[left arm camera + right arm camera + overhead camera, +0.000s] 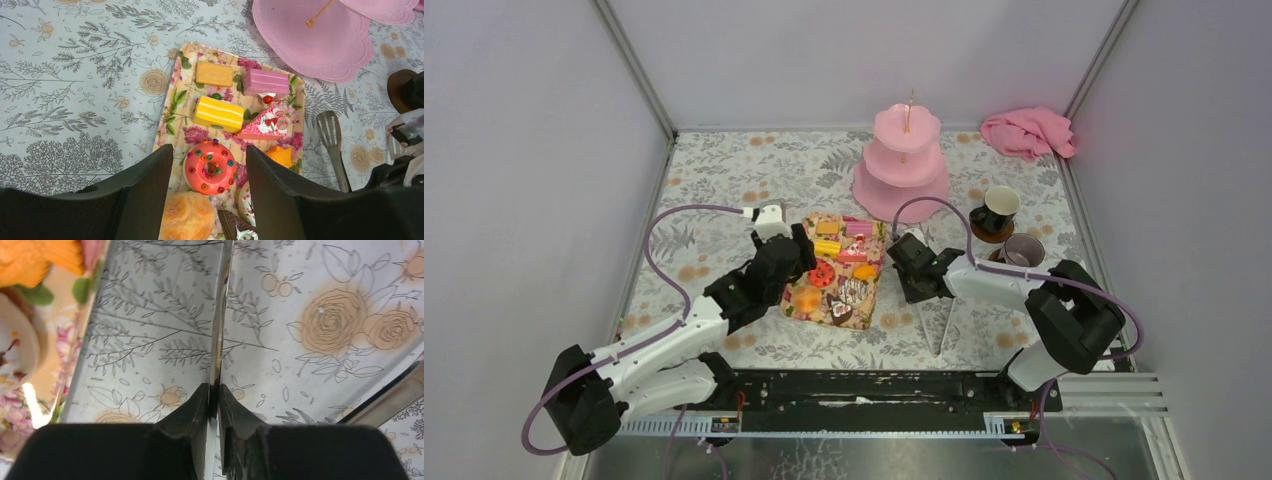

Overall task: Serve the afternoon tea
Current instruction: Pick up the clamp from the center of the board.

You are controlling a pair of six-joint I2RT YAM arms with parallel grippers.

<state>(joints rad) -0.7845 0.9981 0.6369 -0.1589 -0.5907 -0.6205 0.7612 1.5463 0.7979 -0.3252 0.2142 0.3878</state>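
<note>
L gripper (209, 155) wide open over the red donut (210, 167) on the floral tray (172, 115). R gripper (214, 390) pinches the metal tongs (220, 315) just right of it. Pink stand (902, 165) far back is bare, black mug (996, 208) and grey mug (1022, 250) sit far right, so nothing's served yet imo.

Floral-print table (724, 180): floral tray (176, 95) centre; pink three-tier stand (902, 175) behind; black mug (996, 208), grey mug (1022, 250) right; pink cloth (1027, 132) far-right corner.
</note>
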